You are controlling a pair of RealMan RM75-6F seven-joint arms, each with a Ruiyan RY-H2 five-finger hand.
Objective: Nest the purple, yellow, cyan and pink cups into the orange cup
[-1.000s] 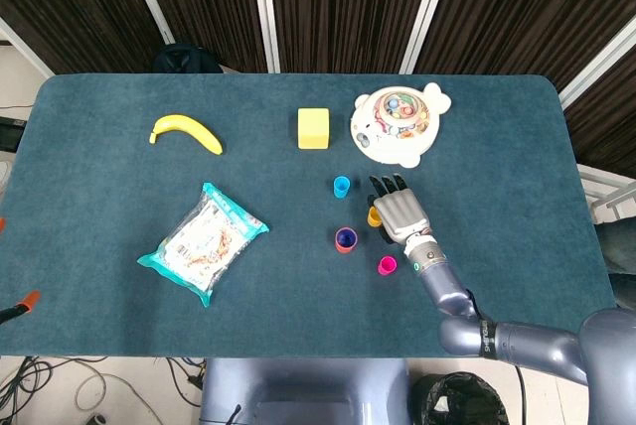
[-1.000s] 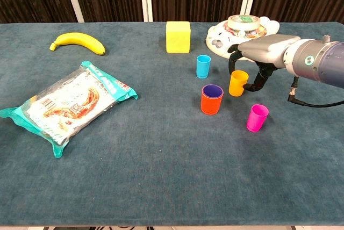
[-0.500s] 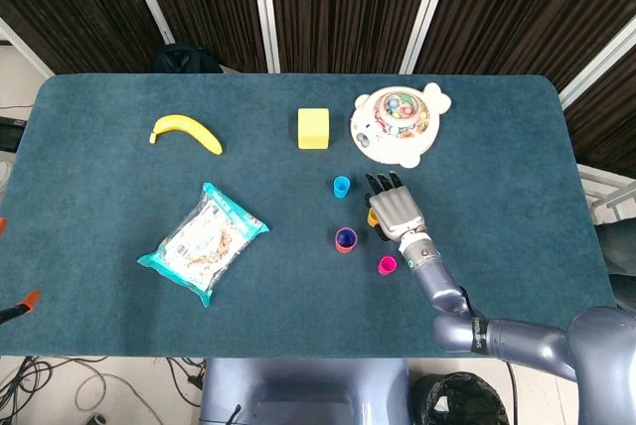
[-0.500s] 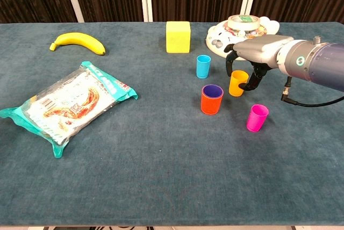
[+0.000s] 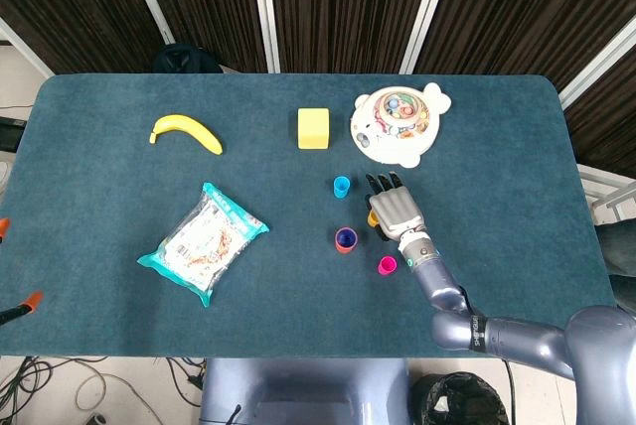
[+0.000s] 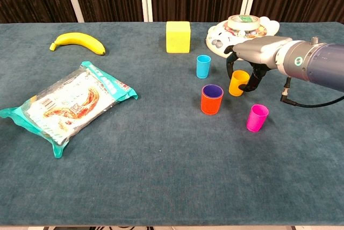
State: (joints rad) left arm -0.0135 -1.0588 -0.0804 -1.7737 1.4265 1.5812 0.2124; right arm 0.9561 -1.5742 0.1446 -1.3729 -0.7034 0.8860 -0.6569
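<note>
The orange cup (image 6: pixel 212 101) (image 5: pixel 345 240) stands upright mid-table with the purple cup (image 6: pixel 212 90) nested inside it, only its rim showing. Just right of it is the yellow cup (image 6: pixel 237 83) (image 5: pixel 374 216). My right hand (image 6: pixel 257 54) (image 5: pixel 397 209) arches over it from above, a finger curled down at its left side and the thumb against its right side. The cyan cup (image 6: pixel 203 66) (image 5: pixel 341 185) stands behind the orange one. Nearer the front and to the right is the pink cup (image 6: pixel 257 117) (image 5: pixel 387 265). My left hand's orange fingertips show at the left edge.
A white animal-shaped toy tray (image 6: pixel 217 40) (image 5: pixel 397 125) lies just behind my right hand. A yellow block (image 6: pixel 178 36) sits at the back centre, a banana (image 6: pixel 78 42) at the back left, and a snack bag (image 6: pixel 69 102) on the left.
My right hand has shifted slightly left and closed its thumb and fingers in around the yellow cup. The cups stand where they were.
</note>
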